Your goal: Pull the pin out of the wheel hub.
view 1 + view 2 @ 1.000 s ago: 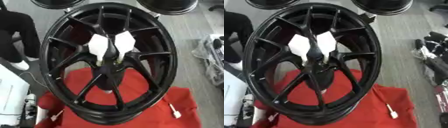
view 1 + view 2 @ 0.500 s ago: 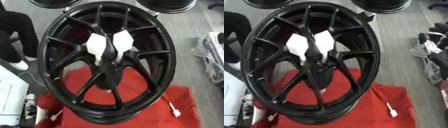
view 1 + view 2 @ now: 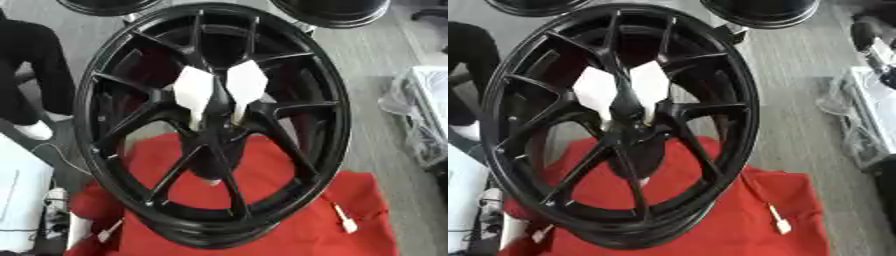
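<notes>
Left eye view: large glossy black spoked alloy wheel hub (image 3: 105, 165) stands tilted on red cloth (image 3: 297, 225), filling frame. Two white faceted pieces stand in front of spokes above hub centre. Small white pin-like piece (image 3: 344, 223) lies on cloth, right of rim.

Right eye view: same wheel; pale tip (image 3: 644, 180) below dark centre. No robot hand visible, so fingers cannot be told.

Grey floor (image 3: 385, 65) w/ red cloth (image 3: 289, 220) spread on it, black wheel hub (image 3: 210, 125) standing on cloth.
</notes>
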Motion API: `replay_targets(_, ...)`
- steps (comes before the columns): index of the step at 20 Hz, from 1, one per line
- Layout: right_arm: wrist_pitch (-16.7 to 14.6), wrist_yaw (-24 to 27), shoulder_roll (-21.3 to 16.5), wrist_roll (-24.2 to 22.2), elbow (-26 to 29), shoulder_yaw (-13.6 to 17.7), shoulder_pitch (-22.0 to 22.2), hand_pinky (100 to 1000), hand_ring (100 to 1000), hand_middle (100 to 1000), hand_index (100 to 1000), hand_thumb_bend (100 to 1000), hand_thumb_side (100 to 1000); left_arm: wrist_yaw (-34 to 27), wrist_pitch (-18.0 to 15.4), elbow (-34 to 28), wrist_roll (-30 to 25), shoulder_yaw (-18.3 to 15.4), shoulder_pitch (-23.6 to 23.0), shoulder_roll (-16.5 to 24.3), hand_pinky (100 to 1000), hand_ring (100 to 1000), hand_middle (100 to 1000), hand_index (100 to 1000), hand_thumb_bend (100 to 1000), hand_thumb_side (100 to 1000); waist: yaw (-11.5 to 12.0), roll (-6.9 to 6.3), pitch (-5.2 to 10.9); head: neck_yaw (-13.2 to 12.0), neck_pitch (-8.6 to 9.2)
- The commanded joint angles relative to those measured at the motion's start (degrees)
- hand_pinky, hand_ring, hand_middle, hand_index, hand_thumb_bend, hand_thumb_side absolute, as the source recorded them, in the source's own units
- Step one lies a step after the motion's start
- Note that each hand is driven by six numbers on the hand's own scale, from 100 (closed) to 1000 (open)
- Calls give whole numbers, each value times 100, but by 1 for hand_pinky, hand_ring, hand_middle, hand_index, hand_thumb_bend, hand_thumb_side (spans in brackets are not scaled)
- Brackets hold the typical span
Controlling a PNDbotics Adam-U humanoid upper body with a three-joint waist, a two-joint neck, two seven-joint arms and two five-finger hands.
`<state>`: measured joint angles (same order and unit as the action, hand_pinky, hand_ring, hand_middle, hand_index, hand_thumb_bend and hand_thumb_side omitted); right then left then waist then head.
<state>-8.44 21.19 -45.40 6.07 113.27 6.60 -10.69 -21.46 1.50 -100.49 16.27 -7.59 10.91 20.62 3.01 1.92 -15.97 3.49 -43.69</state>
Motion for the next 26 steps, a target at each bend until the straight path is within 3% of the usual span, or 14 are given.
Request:
replay_targets(1,-245,152,-778,-167,132,-89,-283,892,761,736,794,427,199,36,-4,-100,19,-25,3,187,821,830,809,882,229,890,7,7,138,-5,-21)
replay_targets(6,-549,284,-1637,-638,132,-484,-1001,882,764,739,800,456,193,50,2,-93,33,-26,-24,218,820,830,808,882,228,891,20,45,145,62,-28)
replay_targets(13,-537,202,-2022,-1416,132,-1107,-2279,867,763,733,803,499,185,87,16,-77,48,-37,-113,312,820,830,808,882,223,894,32,115,144,115,-42)
replay_targets(18,-393,-58,-1902,-1938,132,-1517,-3099,861,770,739,811,531,191,113,15,-66,63,-53,-165,383,820,830,809,882,221,896,37,151,154,164,-43)
replay_targets(23,-80,-622,-1372,-2807,132,-2224,-4279,856,775,743,818,563,205,142,12,-34,103,-94,-267,464,820,830,809,882,220,900,22,217,168,238,-43)
replay_targets(26,92,-881,-1064,-3266,132,-2492,-4671,855,776,744,820,570,214,153,14,-17,116,-108,-314,483,820,830,809,882,220,902,20,241,167,288,-43)
